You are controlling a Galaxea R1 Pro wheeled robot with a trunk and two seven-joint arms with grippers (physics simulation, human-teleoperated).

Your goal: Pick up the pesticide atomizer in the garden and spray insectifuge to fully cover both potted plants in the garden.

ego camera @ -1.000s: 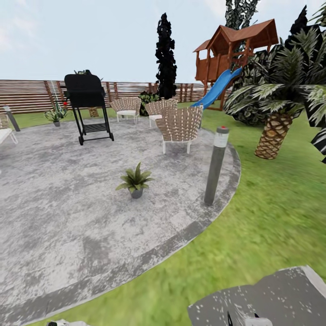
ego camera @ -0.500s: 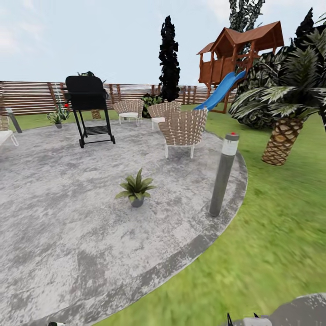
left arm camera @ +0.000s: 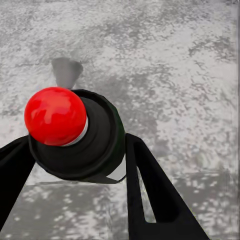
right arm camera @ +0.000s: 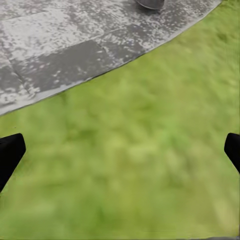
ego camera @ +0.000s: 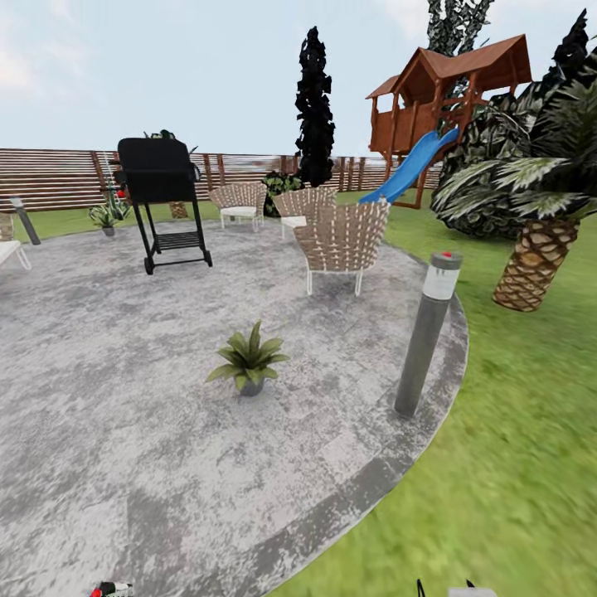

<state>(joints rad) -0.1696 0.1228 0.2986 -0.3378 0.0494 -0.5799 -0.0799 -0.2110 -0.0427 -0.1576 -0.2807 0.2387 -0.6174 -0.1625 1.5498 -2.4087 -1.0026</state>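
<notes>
1. The garden spreads wide: a round grey mottled patio (ego camera: 124,398) ringed by green lawn (ego camera: 514,431), with a brown slatted fence (ego camera: 58,176) along the back.
2. A wooden play tower (ego camera: 452,91) with a blue slide (ego camera: 412,166) stands far right, beside a palm tree (ego camera: 539,207) and a tall dark cypress (ego camera: 316,108).
3. A black wheeled grill (ego camera: 162,199) sits toward the far side of the patio, with three wicker chairs (ego camera: 340,240) grouped to its right.
4. A grey bollard lamp (ego camera: 427,336) stands near the patio's right edge.
5. One potted plant (ego camera: 249,361) sits on the paving in the middle of the patio; the other potted plant (ego camera: 105,217) is far off by the fence, left of the grill.
6. The left pincer (left arm camera: 75,165) has its dark fingers (left arm camera: 150,195) closed narrow around the pesticide atomizer (left arm camera: 75,137), seen from above: a dark round body topped by a red ball, over the paving.
7. The right pincer (right arm camera: 120,150) is spread wide and holds nothing, over blurred grass just beside the patio rim.
</notes>
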